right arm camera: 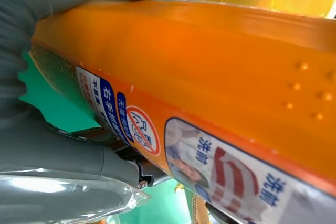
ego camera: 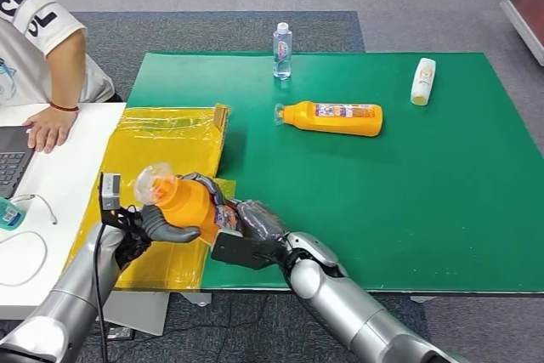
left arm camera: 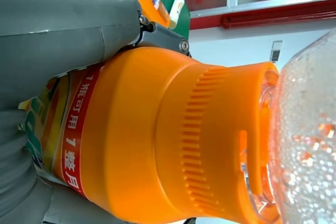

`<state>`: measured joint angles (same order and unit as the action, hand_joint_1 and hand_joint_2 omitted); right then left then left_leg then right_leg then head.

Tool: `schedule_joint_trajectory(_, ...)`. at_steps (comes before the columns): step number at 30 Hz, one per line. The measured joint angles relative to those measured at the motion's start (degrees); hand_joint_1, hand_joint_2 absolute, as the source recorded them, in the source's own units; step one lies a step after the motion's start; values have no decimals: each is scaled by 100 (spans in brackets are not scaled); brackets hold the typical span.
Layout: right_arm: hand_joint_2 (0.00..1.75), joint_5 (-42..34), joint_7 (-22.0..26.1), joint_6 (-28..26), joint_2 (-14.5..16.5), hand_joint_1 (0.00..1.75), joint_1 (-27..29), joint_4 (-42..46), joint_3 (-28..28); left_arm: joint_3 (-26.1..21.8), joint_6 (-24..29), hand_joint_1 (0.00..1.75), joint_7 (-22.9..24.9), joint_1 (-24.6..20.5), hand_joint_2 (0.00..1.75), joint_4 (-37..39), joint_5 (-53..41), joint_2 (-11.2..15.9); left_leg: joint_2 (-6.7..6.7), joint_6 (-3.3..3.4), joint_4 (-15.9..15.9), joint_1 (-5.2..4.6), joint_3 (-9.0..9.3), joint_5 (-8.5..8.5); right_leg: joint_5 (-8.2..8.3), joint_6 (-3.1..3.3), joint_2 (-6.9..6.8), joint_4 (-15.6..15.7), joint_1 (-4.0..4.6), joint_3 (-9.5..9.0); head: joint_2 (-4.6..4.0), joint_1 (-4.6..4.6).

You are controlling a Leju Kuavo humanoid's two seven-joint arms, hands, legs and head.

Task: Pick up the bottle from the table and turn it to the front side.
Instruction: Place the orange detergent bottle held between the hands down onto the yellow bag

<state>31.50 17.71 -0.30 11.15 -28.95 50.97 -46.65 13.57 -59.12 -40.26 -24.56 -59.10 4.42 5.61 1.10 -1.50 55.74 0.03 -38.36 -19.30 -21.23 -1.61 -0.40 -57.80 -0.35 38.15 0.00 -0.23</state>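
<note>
**Both hands on the orange bottle**

At the far left a person's hand [ego camera: 48, 127] rests by a laptop [ego camera: 11, 159]. The left hand [ego camera: 150, 225] grasps the neck end of the orange bottle [ego camera: 189, 201], lifted above the yellow bag [ego camera: 163, 138]. The right hand [ego camera: 257, 225] grasps its base. Further right, on the green mat [ego camera: 416, 210], lie a second orange bottle [ego camera: 333, 118] and a white bottle [ego camera: 422, 81]; a water bottle [ego camera: 282, 50] stands upright.
</note>
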Motion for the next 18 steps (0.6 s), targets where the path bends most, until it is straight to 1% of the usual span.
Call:
schedule_joint_trajectory(1,175,-26,9,1,0,140,4,-5,2,-1,2,175,1,12,175,-13,-3,-1,0,0,0,0,0,0,0,0,0,0,0,0,0,-1)
schedule_joint_trajectory(4,175,-104,40,14,-1,9,10,-26,17,-2,7,175,2,36,175,-37,-15,-1,0,0,0,0,0,0,0,0,0,0,0,0,0,-1)
schedule_joint_trajectory(5,175,-133,51,26,-1,0,14,-34,29,-2,8,175,2,40,175,-43,-19,-1,0,0,0,0,0,0,0,0,0,0,0,0,0,-1)
schedule_joint_trajectory(11,175,-398,134,139,-2,0,54,-97,163,-2,21,175,2,54,175,-97,-30,2,0,0,0,0,0,0,1,0,0,0,0,0,0,-1)
schedule_joint_trajectory(18,175,-790,272,285,-5,0,93,-192,467,-2,78,175,2,55,175,-191,-88,23,0,0,0,0,0,0,1,1,0,0,0,1,0,-1)
